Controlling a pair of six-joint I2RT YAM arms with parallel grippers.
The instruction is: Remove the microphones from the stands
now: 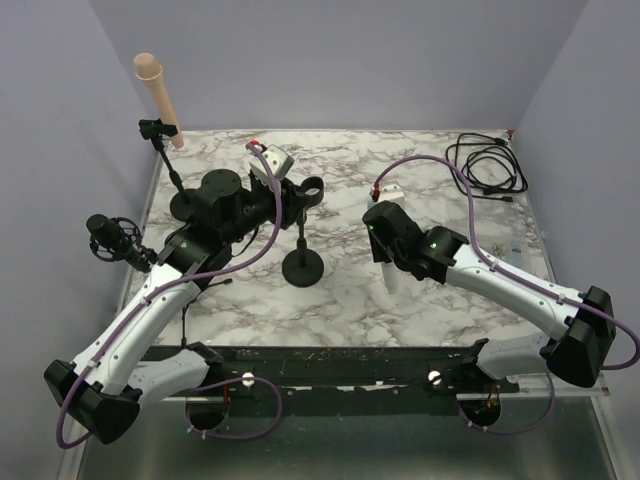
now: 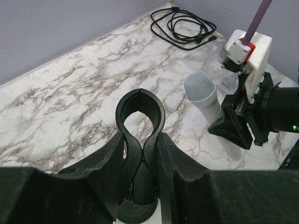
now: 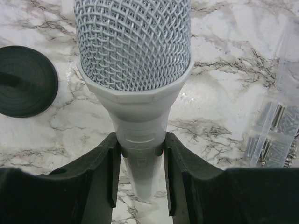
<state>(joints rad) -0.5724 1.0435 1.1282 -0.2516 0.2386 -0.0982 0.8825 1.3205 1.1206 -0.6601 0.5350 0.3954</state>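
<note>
White marble-veined table [image 1: 340, 290], pale lilac walls [image 1: 350, 60], black cable [image 1: 487, 165] coiled at the far right corner; right gripper [image 3: 141, 158] clamps the grey microphone [image 3: 135, 51], apart from the stand [image 1: 302, 268]; left gripper [image 2: 141, 154] pinches the stand under its clip [image 2: 140, 109].

No text, label, brand, number or sign can be read in any view. The microphone [image 3: 134, 60] has a plain mesh head and a plain pale body. The black stand [image 2: 140, 93] carries no lettering on its clip or base. The clear box [image 3: 280, 60] at the right edge bears no marking that can be made out. A green light [image 1: 435, 241] glows on the right side of the scene, with no character on it.
</note>
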